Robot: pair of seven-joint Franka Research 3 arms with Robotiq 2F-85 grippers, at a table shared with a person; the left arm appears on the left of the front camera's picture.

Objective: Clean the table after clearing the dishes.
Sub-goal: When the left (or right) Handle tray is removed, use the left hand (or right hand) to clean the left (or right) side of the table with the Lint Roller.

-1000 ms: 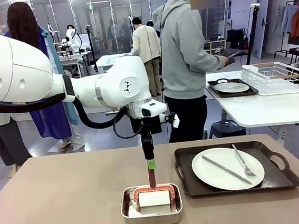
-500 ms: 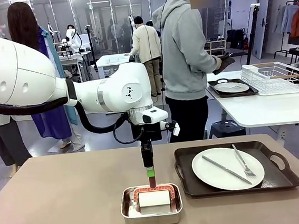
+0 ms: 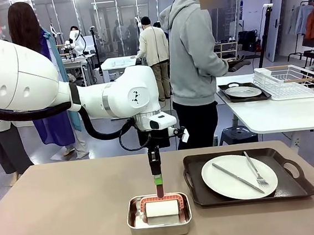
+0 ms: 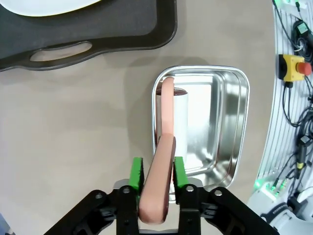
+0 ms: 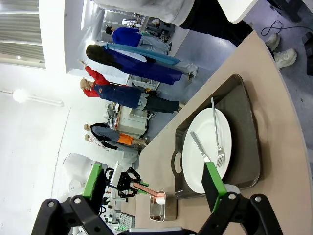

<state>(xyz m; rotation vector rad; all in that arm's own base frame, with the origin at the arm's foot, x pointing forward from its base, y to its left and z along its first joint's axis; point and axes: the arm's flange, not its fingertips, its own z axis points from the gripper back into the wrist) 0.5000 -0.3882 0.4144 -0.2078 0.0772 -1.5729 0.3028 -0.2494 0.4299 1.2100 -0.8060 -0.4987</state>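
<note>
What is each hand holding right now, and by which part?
The left hand is shut on the pink handle of the lint roller, near the handle's end; the roll sits in the silver pan. The right hand is open and holds nothing.

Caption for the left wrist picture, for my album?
Left gripper grips the pink handle of a lint roller resting in a steel pan.

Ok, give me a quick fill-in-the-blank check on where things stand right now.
The left gripper is ____ on the roller handle.
The silver pan holds the roller's ____ roll.
The right gripper is ____.
The dark tray on the table carries ____ plate.
Missing: shut, white, open, one.
</note>
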